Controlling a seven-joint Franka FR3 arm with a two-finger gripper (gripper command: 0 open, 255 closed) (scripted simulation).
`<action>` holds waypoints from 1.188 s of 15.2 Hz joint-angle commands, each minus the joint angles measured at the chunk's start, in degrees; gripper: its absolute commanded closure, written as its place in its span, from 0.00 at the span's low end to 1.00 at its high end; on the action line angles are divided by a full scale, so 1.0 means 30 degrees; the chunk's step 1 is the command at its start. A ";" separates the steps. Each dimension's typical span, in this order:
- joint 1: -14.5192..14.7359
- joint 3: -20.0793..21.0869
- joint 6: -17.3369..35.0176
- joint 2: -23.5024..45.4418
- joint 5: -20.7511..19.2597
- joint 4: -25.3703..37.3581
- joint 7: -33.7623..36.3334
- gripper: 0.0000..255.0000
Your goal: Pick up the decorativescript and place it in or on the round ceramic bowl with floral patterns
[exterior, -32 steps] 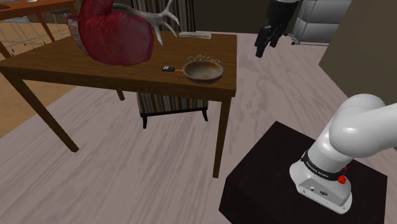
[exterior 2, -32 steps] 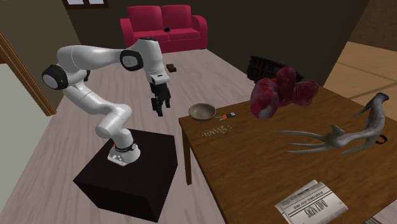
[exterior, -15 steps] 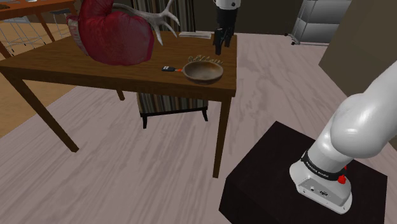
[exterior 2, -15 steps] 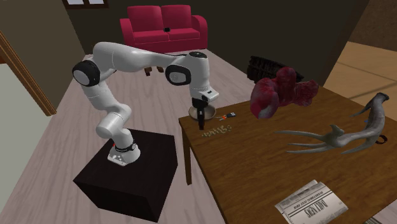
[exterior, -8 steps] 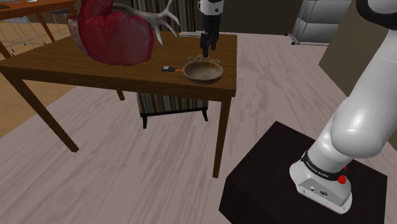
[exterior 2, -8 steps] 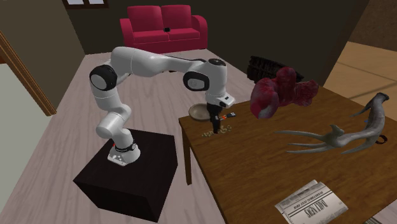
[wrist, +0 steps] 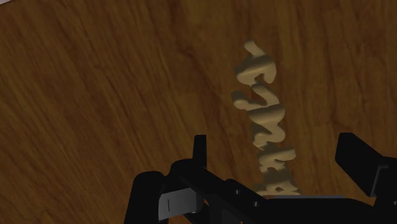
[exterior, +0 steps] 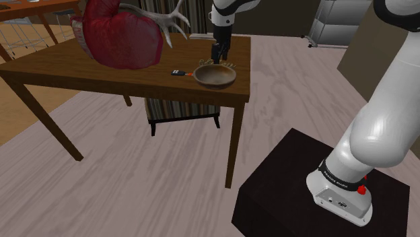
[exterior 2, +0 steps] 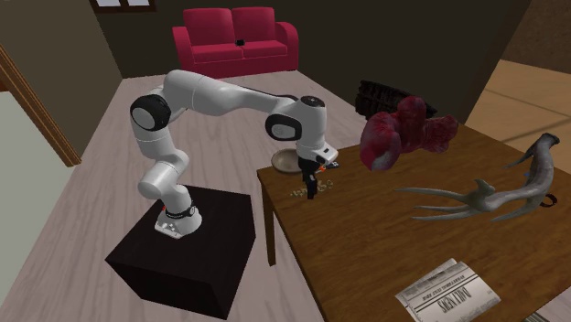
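1. Dark box stand (exterior: 283,195), nearest you in the shoulder view. The white arm (exterior: 383,128) rises from it and reaches across to the table.
2. Wooden table (exterior: 81,67) on four legs, with a striped seat (exterior: 182,111) beneath it.
3. Round brown bowl (exterior: 215,75), near the table corner closest to the stand. No floral pattern can be made out.
4. Small black-and-orange item (exterior: 178,72), just beside the bowl at the shoulder view's left.
5. Your gripper (wrist: 274,141), pointing down at the tabletop just behind the bowl. The jaws stand apart, clasping nothing.
6. Decorative script (wrist: 262,108), tan lettering lying flat on the wood just behind the bowl. One end runs in between the fingers, and neither finger appears to touch it.
7. Bulky red object (exterior: 121,37), farther along the table.
8. Pale antlers (exterior: 171,23), beside the red object.
9. Newspaper (exterior 2: 448,295), at the table's far end from the bowl.
10. Red sofa (exterior 2: 240,37), against the wall, well apart from the table.
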 commanded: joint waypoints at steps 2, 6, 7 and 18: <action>-0.0003 -0.0002 0.0050 -0.0005 0.0000 -0.0047 -0.0005 0.00; -0.0003 -0.0002 0.0045 -0.0003 0.0000 -0.0042 -0.0005 1.00; -0.0003 -0.0002 0.0045 -0.0003 0.0000 -0.0042 -0.0005 1.00; -0.0002 -0.0002 -0.0709 -0.0051 0.0001 0.0666 -0.0011 1.00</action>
